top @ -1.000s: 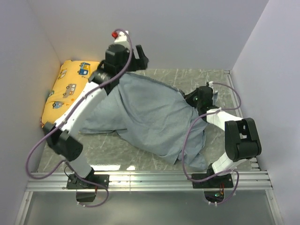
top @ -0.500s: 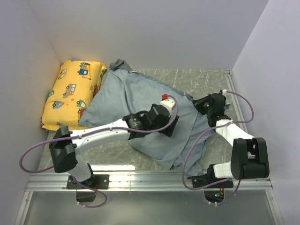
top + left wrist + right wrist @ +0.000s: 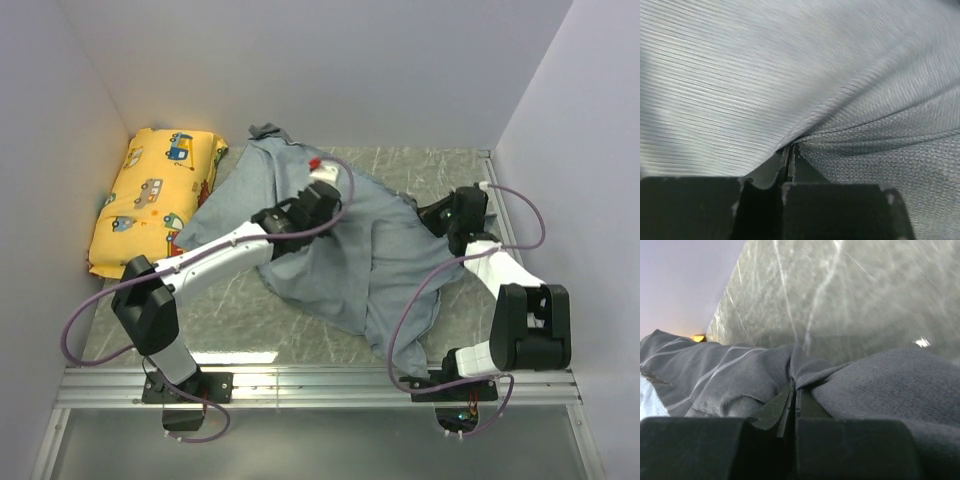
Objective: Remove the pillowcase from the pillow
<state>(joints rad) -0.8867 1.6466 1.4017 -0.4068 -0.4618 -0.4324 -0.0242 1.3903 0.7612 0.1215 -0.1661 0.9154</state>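
Observation:
The grey-blue pillowcase [image 3: 370, 265] lies spread and rumpled across the middle of the table, from the back wall to the front right. My left gripper [image 3: 296, 218] is held above its middle. In the left wrist view that gripper [image 3: 791, 150] is shut, with a fold of the pillowcase [image 3: 880, 165] pinched between its jaws. My right gripper [image 3: 440, 218] is at the cloth's right edge. In the right wrist view it [image 3: 794, 385] is shut on a bunched fold of the white-striped pillowcase [image 3: 730, 375]. The pillow is in plain view, outside the cloth.
The yellow vehicle-print pillow [image 3: 150, 200] lies in the back left corner against the wall. Grey walls close the table on the left, back and right. Marbled table top [image 3: 230, 310] shows in front of the cloth, and a metal rail [image 3: 320, 385] runs along the near edge.
The left arm swung from the cloth's back edge to its middle and shut on it. The right gripper moved right, pulling the cloth with it.

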